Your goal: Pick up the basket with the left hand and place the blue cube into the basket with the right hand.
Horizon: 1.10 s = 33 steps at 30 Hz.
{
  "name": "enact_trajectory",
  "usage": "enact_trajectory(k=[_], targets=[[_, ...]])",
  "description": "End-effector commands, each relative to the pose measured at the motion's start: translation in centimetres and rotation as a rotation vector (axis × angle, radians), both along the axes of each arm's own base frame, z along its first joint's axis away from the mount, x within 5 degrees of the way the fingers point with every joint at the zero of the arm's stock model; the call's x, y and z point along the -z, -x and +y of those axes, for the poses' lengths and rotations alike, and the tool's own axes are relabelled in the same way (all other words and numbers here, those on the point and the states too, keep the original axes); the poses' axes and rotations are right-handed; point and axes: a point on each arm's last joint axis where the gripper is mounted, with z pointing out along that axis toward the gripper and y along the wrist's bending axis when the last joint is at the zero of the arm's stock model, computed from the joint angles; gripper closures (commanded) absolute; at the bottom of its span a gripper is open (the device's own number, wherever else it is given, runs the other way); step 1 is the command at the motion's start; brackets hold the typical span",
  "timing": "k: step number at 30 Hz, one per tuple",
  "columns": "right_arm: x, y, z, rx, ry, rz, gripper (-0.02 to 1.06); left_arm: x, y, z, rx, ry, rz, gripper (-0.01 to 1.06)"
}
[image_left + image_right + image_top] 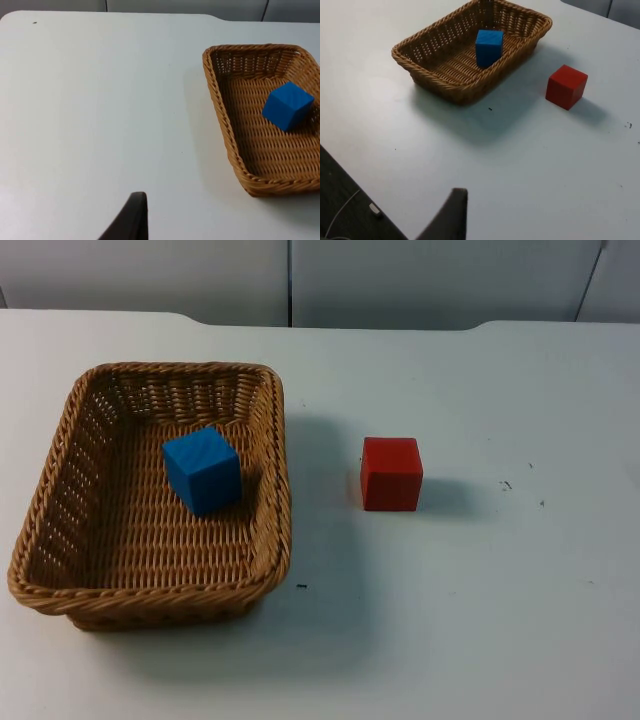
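A brown wicker basket stands on the white table at the left. The blue cube lies inside it, tilted, near the right wall. The left wrist view takes in the basket and the blue cube from the side, with my left gripper over bare table a good way from the rim. My right gripper hangs near a table edge, far from the basket and the blue cube. Neither gripper touches anything.
A red cube sits on the table to the right of the basket, a short gap away; I see the red cube from the right wrist too. The grey partition wall closes the table's far side.
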Motion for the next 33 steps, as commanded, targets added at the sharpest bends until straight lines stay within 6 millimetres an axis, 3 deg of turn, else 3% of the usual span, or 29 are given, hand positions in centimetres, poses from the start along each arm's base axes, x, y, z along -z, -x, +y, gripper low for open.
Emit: enact_trajectory(k=[1, 13, 18, 33], targets=[[0.19, -0.03, 0.05, -0.002, -0.003, 0.002, 0.0, 0.04, -0.04, -0.05, 0.007, 0.006, -0.009, 0.0], [0.19, -0.02, 0.05, 0.002, -0.003, 0.002, 0.0, 0.04, -0.04, -0.05, 0.007, 0.006, -0.009, 0.0], [0.19, 0.03, 0.07, 0.078, -0.003, 0.002, 0.0, 0.04, -0.04, -0.05, 0.007, 0.006, -0.009, 0.0], [0.19, 0.33, 0.25, 0.523, -0.003, 0.002, 0.0, 0.04, -0.04, -0.05, 0.007, 0.006, -0.009, 0.0]])
